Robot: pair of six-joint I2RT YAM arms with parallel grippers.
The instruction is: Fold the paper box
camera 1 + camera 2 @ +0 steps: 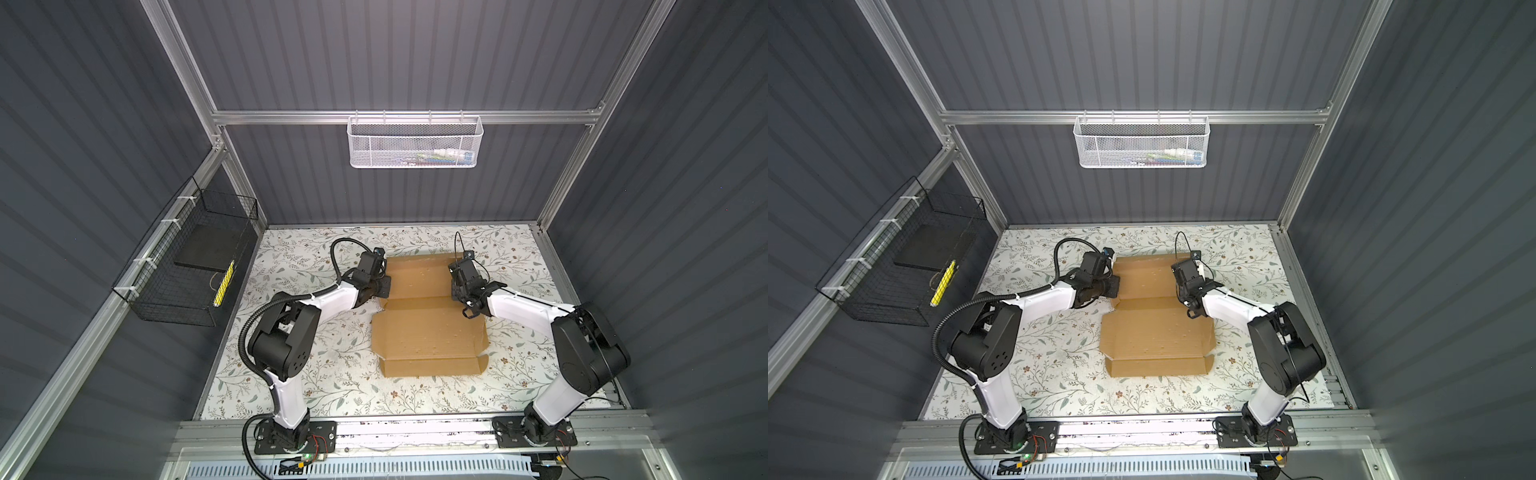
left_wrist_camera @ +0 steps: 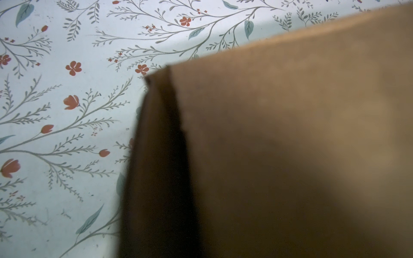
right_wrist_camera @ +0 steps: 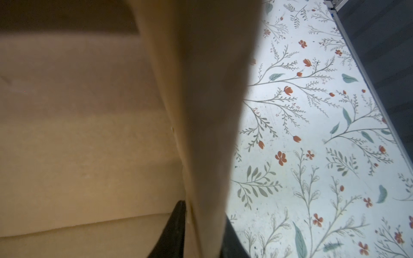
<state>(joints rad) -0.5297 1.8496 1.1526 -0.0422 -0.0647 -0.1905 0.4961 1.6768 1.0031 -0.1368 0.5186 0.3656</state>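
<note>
Left of paper box (image 1: 428,332), wire basket (image 1: 174,309) holds slab (image 1: 203,246).

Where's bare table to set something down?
Free: near strip between paper box and front rail; far strip by back wall. Crowded: box's far half, left end effector and right end effector at its side flaps.

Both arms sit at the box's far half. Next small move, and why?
Probably tip both side flaps inward to upright: the right pincer pinches a raised flap of the paper box, and the left pincer sits at the opposite lifted edge.
</note>
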